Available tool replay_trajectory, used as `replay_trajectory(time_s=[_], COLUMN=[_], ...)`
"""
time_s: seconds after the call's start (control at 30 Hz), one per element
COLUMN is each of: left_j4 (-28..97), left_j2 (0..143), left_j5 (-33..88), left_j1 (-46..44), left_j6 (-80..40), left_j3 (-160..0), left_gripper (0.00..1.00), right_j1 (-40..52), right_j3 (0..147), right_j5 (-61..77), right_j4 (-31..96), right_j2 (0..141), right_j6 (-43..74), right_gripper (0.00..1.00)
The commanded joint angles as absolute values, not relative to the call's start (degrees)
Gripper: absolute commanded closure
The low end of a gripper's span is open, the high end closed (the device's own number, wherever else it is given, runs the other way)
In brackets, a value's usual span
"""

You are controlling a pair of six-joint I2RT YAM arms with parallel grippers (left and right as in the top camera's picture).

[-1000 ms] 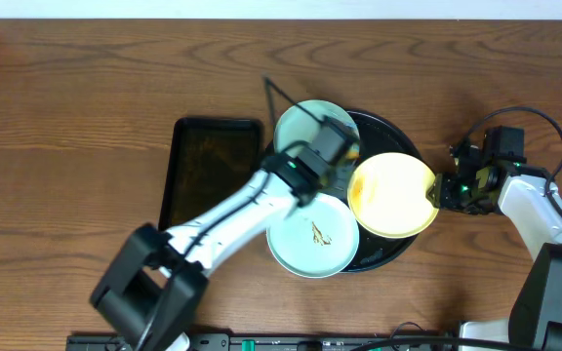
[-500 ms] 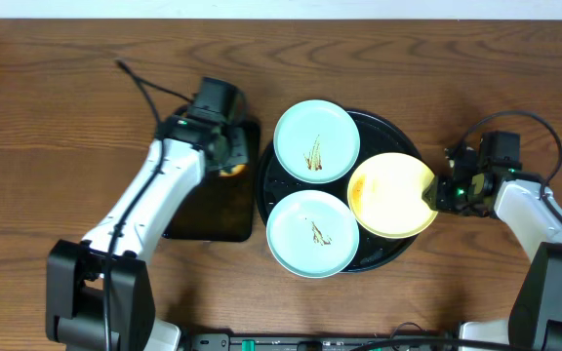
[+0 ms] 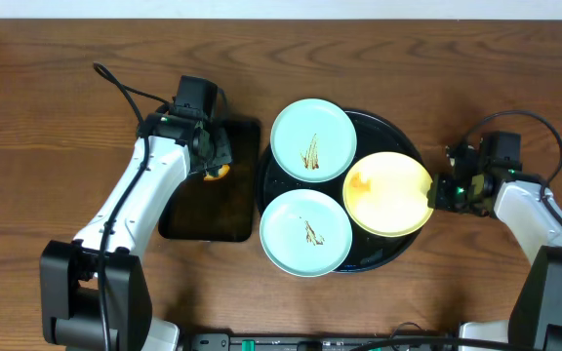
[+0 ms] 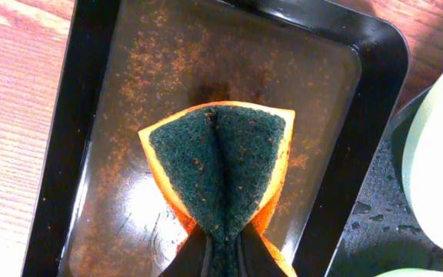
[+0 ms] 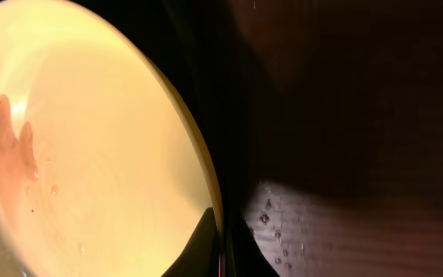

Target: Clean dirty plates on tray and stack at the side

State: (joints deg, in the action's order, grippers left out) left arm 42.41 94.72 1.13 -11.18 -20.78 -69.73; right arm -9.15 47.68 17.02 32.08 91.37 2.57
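Note:
The round black tray (image 3: 383, 129) holds three plates. Two mint-blue plates, one at the back (image 3: 312, 139) and one at the front (image 3: 305, 232), have brown smears. The yellow plate (image 3: 386, 193) lies on the tray's right side. My right gripper (image 3: 437, 193) is shut on the yellow plate's right rim (image 5: 206, 177); a faint smear shows on that plate (image 5: 10, 142). My left gripper (image 3: 213, 164) is shut on an orange sponge with a dark green scrub face (image 4: 221, 165), held over the rectangular tray.
A rectangular black tray (image 3: 198, 210) with brownish wet residue (image 4: 152, 85) lies left of the round tray. Bare wooden table (image 3: 47, 117) surrounds both trays. Cables trail from both arms.
My left arm swung from over the round tray leftward to the rectangular tray with the sponge. The right gripper stayed on the yellow plate's rim; the plates shifted slightly left.

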Motion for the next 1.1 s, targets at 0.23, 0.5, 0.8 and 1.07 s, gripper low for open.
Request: replay_trajectory(time_s=[0.23,0.5,0.8,1.07], left_j4=[42.63,42.59,42.61,42.63], left_j2=[94.08,94.08,94.08,94.11], left_j5=[0.99,0.99,0.99,0.99], left_j1=[-11.00,-11.00,-11.00,-11.00], left_j6=[-20.03,-20.05,-20.03,-20.03], left_j3=[-69.45,-69.45,-69.45,-69.45], left_gripper=[0.92,0.92,0.92,0.92], right_j1=[-8.78,-1.32,14.44,28.25], right_j3=[54.70,54.70,54.70,54.70], right_j5=[3.46,-12.97,-34.72,-52.18], right_j4=[34.81,33.82,32.16,31.22], right_j2=[81.56,75.11,74.89,74.91], right_j6=[2.81,-0.32,-2.42,-2.24], right_gripper=[0.99,0.99,0.99,0.99])
